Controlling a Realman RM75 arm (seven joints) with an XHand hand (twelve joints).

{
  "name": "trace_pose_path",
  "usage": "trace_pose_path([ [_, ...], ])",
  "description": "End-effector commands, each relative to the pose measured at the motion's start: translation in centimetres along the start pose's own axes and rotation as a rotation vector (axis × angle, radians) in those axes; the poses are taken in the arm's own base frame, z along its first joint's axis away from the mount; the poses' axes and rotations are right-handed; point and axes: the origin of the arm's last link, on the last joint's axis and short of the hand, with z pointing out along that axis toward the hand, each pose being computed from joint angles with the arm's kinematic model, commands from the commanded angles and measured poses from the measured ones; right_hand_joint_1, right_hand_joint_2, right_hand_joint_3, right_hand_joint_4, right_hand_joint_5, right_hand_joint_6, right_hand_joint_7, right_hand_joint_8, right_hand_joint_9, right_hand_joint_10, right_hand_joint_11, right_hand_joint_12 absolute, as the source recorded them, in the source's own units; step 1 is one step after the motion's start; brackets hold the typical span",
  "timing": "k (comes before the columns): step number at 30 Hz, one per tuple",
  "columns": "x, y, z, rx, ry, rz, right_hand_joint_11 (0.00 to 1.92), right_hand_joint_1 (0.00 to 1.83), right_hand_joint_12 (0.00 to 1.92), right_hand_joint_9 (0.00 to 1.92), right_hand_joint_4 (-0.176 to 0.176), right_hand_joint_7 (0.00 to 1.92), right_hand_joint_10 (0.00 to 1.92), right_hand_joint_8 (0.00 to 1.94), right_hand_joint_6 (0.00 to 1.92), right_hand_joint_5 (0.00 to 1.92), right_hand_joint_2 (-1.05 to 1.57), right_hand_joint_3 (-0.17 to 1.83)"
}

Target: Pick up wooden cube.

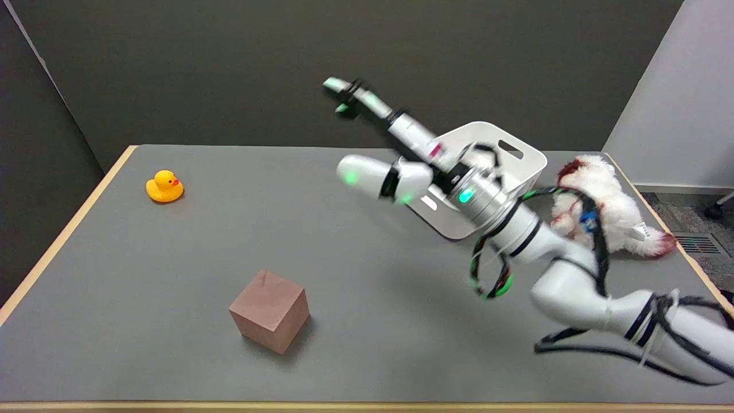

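Standing behind the spread, empty right hand, the white basket hides its contents; reddish-brown wooden cube sits apart.

Wooden cube sits alone on grey table, near front edge; bare tabletop on all sides of it, nothing touching. Top and side faces exposed, open from above, left, right and front. Right hand is up in the air, fingers spread, well apart from cube toward back right; open tabletop between them. Rubber duck far back left, well away from cube. White basket and plush toy crowd back right corner, partly behind right arm; these stand beside the arm, not between hand and cube.
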Motion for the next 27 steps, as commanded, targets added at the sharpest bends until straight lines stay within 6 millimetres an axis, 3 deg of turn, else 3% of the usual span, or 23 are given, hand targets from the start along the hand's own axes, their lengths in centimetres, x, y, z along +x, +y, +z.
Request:
trace_pose_path([
  [1, -14.4, -6.7, -0.4, 0.011, -0.229, 0.282, 0.00, 0.23, 0.28, 0.00, -0.063, 0.00, 0.00, 0.00, 0.03, 0.00, 0.59, 0.74],
  [3, -15.1, -6.1, -0.8, -0.027, -0.246, 0.276, 0.00, 0.24, 0.11, 0.00, -0.068, 0.00, 0.00, 0.00, 0.02, 0.00, 0.54, 0.85],
  [6, -15.9, -6.5, -0.8, -0.041, -0.258, 0.311, 0.00, 0.27, 0.00, 0.00, -0.076, 0.00, 0.00, 0.00, 0.00, 0.00, 0.56, 0.81],
  [8, -16.4, -6.3, -0.7, -0.064, -0.274, 0.314, 0.00, 0.28, 0.00, 0.00, -0.078, 0.00, 0.00, 0.00, 0.00, 0.00, 0.61, 0.70],
  [16, -17.3, -5.2, -0.2, -0.132, -0.330, 0.296, 0.00, 0.38, 0.00, 0.00, -0.084, 0.00, 0.00, 0.00, 0.01, 0.00, 0.65, 0.70],
  [27, -19.5, -0.1, -0.7, -0.287, -0.392, 0.257, 0.00, 0.43, 0.00, 0.00, -0.090, 0.00, 0.00, 0.00, 0.00, 0.00, 0.65, 0.68],
])
